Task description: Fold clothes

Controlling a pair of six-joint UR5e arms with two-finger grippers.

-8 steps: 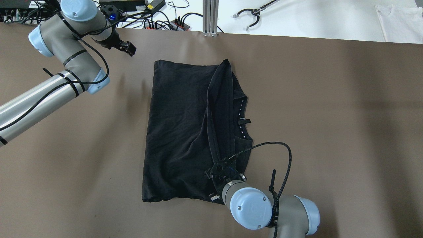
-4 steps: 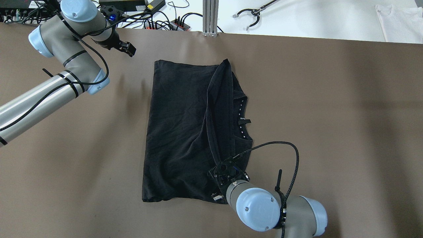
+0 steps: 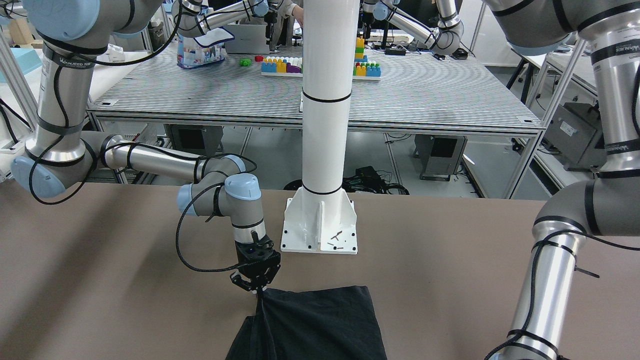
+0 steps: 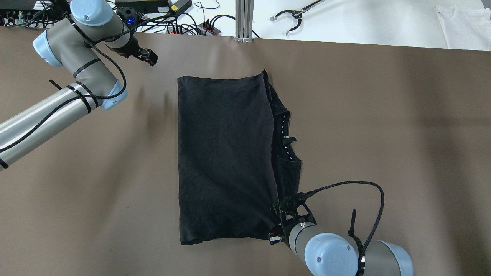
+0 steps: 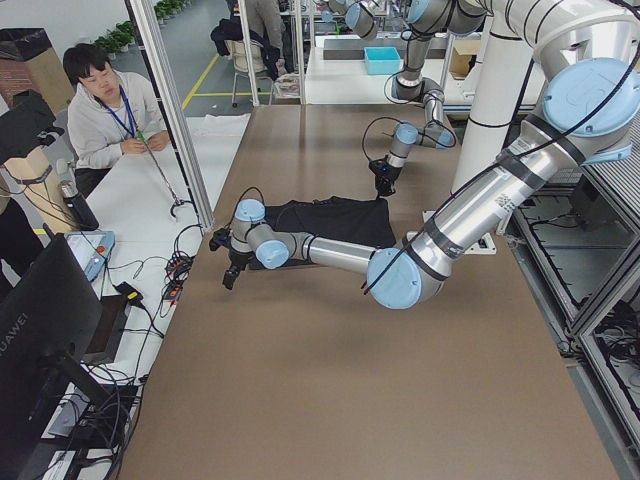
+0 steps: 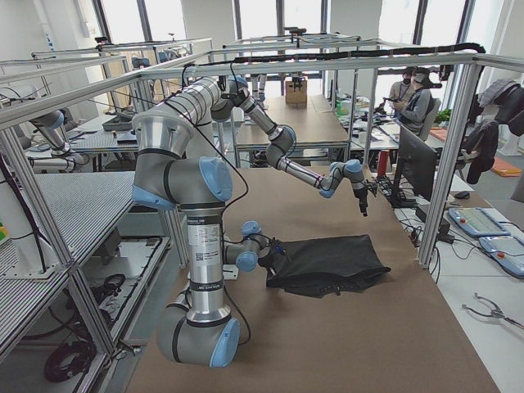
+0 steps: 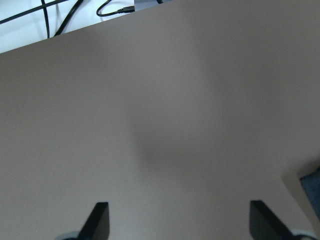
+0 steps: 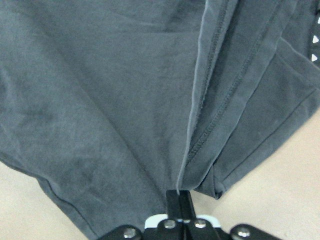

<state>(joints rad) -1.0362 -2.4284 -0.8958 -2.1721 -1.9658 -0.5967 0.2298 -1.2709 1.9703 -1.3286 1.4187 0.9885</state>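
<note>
Now the cloth (image 4: pixel 226 153) lies flat as a tall dark rectangle in the middle of the table (image 4: pixel 383 134). A second ago its top layer stood up in a ridge running slantwise from the far edge to the right gripper. That ridge is gone, and the layer is spread smooth, its hem running straight down the cloth's right side. The near edge has also slid a little to the right. The right gripper (image 4: pixel 278 220) has moved right and nearer the robot, to the near right corner. Its jaws stay clenched on the hem there, and the wrist view shows the fingers (image 8: pixel 175 197) pressed together on the fabric's edge. The front view shows that corner drawn up into a small peak. Past the hem a strip of the lower layer shows, with a collar (image 4: pixel 285 134) marked by small white triangles. The left gripper (image 4: pixel 149 57) hovers off the far left corner, apart from the cloth, about where it was. Its jaws are spread wide over bare table.
</note>
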